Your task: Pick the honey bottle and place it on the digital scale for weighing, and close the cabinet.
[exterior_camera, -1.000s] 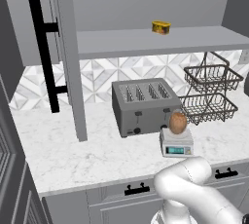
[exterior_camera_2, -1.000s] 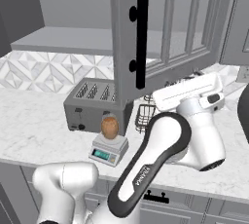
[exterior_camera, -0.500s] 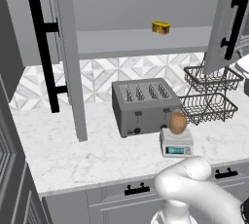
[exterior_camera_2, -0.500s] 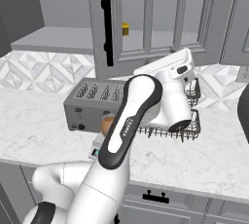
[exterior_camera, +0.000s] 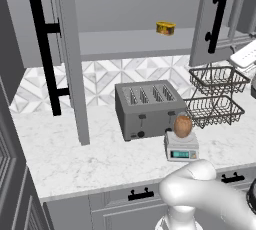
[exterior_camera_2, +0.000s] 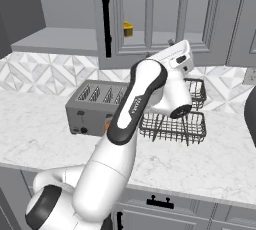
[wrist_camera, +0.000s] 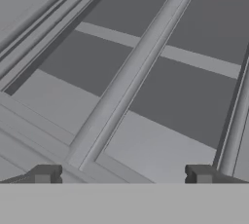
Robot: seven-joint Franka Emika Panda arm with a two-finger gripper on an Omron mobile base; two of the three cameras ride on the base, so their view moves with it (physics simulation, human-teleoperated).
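Orange-brown honey bottle (pale-capped) on light-grey digital scale.

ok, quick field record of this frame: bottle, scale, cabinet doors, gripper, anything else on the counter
honey bottle: sitting on the digital scale, upright
scale position: on the counter in front of the toaster's right end
cabinet: left door open, right door partly open
shelf contents: small yellow container
gripper: fingers apart, nothing between them, facing grey cabinet panels close up
other: two-tier wire basket right of the toaster
task status: bottle placed; cabinet not yet closed
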